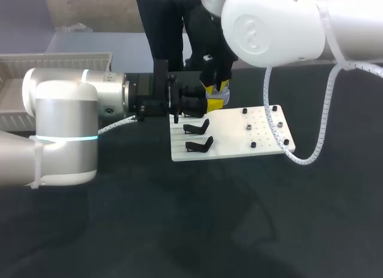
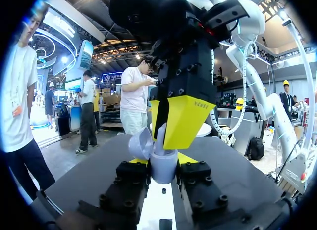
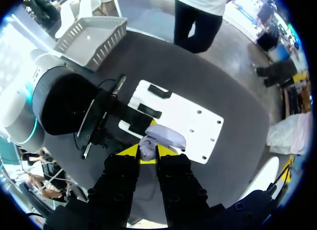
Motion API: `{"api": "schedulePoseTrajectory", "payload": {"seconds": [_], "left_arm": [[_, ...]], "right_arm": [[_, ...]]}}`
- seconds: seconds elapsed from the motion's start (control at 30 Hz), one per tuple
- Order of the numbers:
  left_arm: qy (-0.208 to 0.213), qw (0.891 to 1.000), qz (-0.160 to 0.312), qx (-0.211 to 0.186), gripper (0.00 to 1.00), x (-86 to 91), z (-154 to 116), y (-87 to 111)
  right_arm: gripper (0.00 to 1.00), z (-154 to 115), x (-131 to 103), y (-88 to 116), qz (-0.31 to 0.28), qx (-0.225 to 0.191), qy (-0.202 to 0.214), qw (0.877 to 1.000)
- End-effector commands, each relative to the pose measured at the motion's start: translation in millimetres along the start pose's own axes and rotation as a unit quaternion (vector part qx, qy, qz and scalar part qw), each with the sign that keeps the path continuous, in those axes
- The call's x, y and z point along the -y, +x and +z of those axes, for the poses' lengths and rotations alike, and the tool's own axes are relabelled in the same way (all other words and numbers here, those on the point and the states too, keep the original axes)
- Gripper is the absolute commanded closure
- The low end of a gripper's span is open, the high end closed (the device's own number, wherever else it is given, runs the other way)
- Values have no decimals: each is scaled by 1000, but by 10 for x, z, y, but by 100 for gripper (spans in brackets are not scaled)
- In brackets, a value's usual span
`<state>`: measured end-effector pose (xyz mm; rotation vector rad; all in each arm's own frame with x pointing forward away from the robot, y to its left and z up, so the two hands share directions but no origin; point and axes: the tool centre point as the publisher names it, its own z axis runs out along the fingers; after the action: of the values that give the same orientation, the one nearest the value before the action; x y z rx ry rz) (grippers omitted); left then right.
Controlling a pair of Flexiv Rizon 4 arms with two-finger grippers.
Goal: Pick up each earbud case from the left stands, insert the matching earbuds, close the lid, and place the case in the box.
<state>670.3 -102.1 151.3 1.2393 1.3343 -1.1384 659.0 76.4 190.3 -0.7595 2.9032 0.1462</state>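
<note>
- As I judge it, the step in hand is seating an earbud. The left end effector [image 2: 162, 161] is clenched on the earbud case [image 2: 164, 171], gripping its body from two sides. It holds the case over the far-left corner of the white plate [image 1: 239, 143].
- The right end effector [image 2: 172, 122] hangs directly above the open case, very close to its rim. It grasps an earbud.
- To do this well, the left arm should hold the case level and steady, mouth up. The right should come straight down over the matching cavity, since a slanted entry would likely jam the bud against the rim.
- The lid [image 2: 140, 143] stands open beside the case body. The descent should stay clear of it, so the lid is not knocked shut or the hinge strained.
- The push should be light: the case is held from only two sides and could slip or twist.
- The case is pale lavender, smooth and rounded. It is probably hard plastic with a slight gloss, so slick to hold.
- The plate is flat, white and rigid, with small holes and dark bolts. Two black angled stands [image 1: 196, 128] sit empty on its left side, nearer than the case.
- The slatted pale box [image 1: 18, 69] sits at the far left of the dark, matte tabletop [image 1: 179, 218], well apart from the case.
</note>
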Motion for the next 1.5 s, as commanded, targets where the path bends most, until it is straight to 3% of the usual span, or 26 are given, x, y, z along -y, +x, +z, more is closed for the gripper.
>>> {"api": "schedulePoseTrajectory", "payload": {"seconds": [0.03, 0.87, 1.13, 1.23, 1.5], "left_arm": [[-4, 1000, 2, 3, 100, 17, 11, 7], [-4, 1000, 2, 3, 100, 17, 11, 7], [-4, 1000, 2, 3, 100, 17, 11, 7], [-4, 1000, 2, 3, 100, 17, 11, 7], [-4, 1000, 2, 3, 100, 17, 11, 7]], "right_arm": [[100, -6, -30, -8, 0, -1, -2, 1000], [71, -9, -23, -11, 1, -1, -4, 1000], [68, -2, -25, -5, 2, -1, -5, 1000], [62, -4, -23, -5, 3, -2, -5, 1000], [60, -46, -25, -1, 5, 1, -4, 1000]]}}
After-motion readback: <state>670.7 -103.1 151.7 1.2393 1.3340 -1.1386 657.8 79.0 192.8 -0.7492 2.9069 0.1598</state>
